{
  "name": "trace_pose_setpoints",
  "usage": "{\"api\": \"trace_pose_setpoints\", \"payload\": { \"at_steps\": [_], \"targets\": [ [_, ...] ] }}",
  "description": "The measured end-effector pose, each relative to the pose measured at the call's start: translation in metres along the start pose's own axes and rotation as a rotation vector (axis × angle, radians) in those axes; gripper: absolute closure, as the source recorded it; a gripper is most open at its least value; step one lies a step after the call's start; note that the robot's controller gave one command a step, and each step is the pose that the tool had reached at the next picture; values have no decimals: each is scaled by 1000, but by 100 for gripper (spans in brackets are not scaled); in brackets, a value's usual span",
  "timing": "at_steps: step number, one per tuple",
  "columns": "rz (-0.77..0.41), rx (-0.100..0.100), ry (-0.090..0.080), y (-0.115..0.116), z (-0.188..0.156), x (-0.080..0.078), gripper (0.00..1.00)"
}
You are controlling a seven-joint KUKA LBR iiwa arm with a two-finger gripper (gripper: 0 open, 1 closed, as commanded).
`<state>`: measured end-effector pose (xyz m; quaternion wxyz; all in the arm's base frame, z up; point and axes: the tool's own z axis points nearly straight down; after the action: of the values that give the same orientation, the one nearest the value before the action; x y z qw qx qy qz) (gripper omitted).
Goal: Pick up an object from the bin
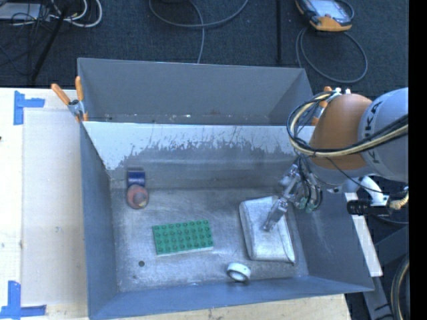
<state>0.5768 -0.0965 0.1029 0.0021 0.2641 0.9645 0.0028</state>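
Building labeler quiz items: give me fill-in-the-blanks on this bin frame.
1. The hand hangs over the pale grey pad, in the ___ half of the bin in this view.
2. The studded plate beside that pad is coloured ___.
3. The small ring below the pad in this view is ___.
Missing words: right; green; white.

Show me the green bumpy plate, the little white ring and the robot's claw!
Green bumpy plate (pixel 182 237): camera view, middle of its studded top.
Little white ring (pixel 233 270): camera view, its left rim.
Gripper (pixel 269 224): camera view, its tip, above the pale flat pad (pixel 277 247).
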Motion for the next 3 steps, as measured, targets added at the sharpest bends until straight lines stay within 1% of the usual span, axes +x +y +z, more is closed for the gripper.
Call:
{"api": "trace_pose_setpoints", "payload": {
  "at_steps": [1, 2, 3],
  "targets": [
    [-5, 1, 2, 1, 4, -1, 0],
    [11, 1, -2, 0, 4, -2, 0],
    [5, 3, 5, 2, 4, 0, 100]
  ]
}}
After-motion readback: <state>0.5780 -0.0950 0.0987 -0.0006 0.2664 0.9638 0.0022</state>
